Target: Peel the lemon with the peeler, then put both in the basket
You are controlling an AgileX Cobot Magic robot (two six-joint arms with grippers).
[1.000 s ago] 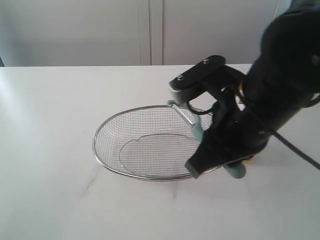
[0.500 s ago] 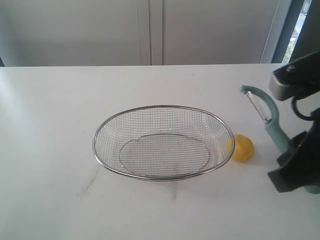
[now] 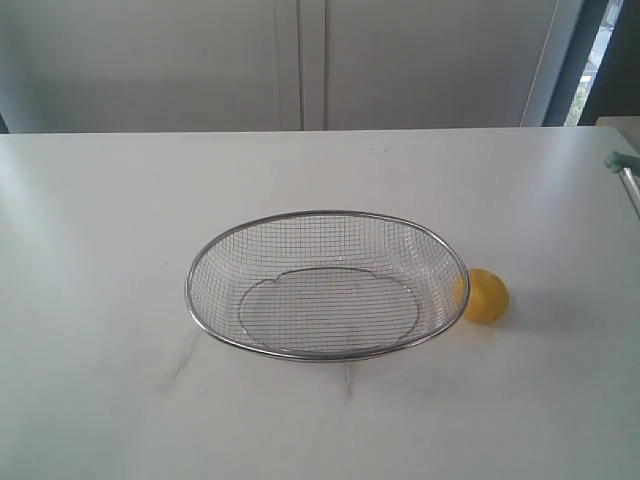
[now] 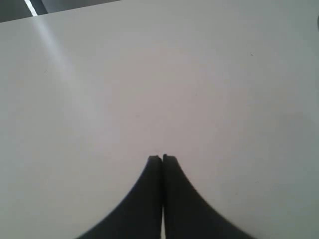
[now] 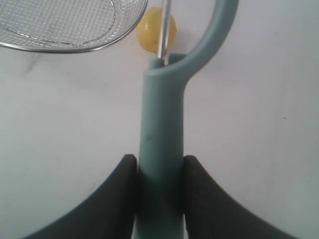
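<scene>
Shallow oval wire-mesh basket [image 3: 188,290] upright on the white surface, small round yellow lemon [image 3: 485,296] just beside the basket's right end, pale teal Y-shaped peeler [image 5: 162,124] beyond the lemon, handle clamped in the right gripper [image 5: 159,162] jaws, blade toward the lemon.

The exterior view's right edge cuts off my peeler [image 3: 620,161], leaving a sliver of head and blade. In the right wrist view its head runs off the picture and its handle end is buried in my right end effector [image 5: 159,167]. There its blade hides part of the lemon [image 5: 148,30], and the basket [image 5: 75,48] is cropped.
</scene>
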